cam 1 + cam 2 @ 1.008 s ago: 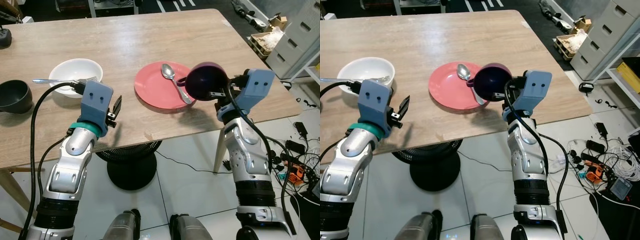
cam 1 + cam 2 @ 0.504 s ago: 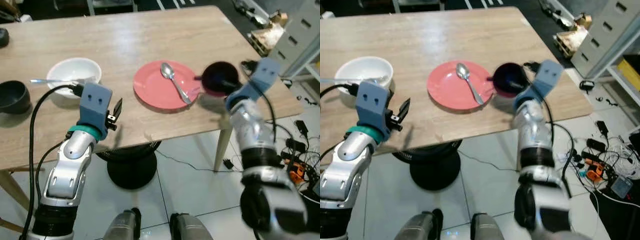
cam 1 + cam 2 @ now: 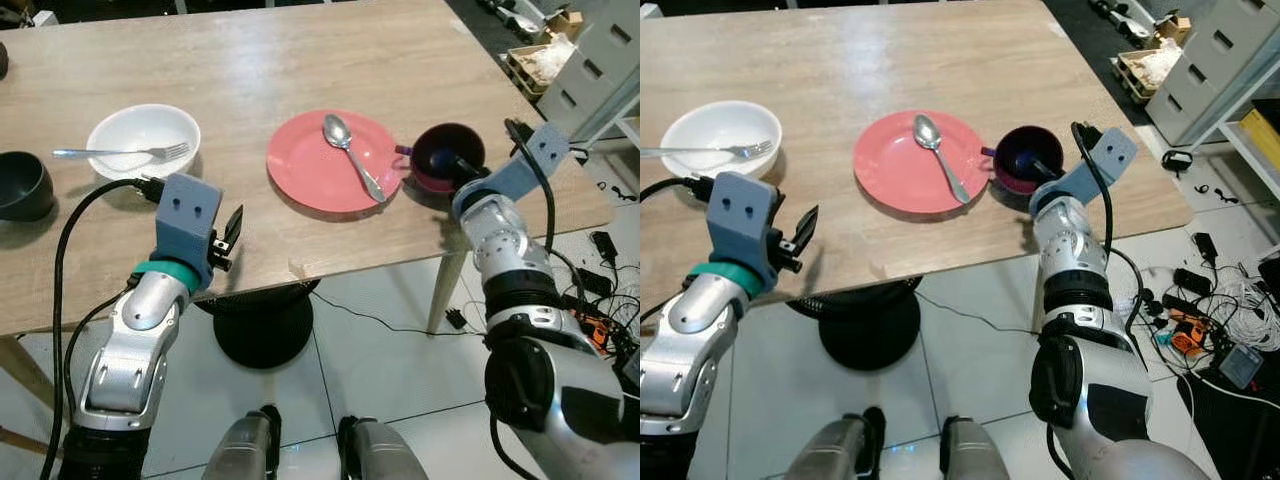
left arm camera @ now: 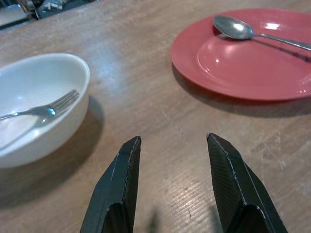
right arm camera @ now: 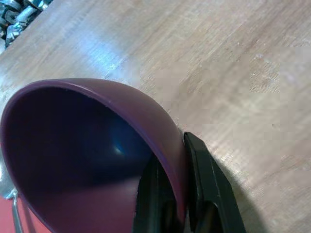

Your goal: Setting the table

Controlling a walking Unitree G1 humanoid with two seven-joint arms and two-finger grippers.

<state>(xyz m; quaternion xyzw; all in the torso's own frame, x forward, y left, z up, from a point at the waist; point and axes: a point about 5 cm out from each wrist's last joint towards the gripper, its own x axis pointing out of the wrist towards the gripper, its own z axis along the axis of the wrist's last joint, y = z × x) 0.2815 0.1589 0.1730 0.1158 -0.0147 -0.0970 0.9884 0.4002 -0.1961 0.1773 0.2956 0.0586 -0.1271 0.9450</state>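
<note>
On the surface (image 3: 300,60), the purple bowl (image 3: 445,157) has come down from mid-air to sit at the plate's (image 3: 312,170) three o'clock; placing looks nearly done. Right pincer (image 3: 466,170) stays clamped on its rim. Left pincer (image 4: 172,187) hovers open, empty.

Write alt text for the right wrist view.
Right gripper pinches the rim of a dark purple bowl, one black finger inside and one outside. Light wooden tabletop stretches beyond the bowl.
</note>
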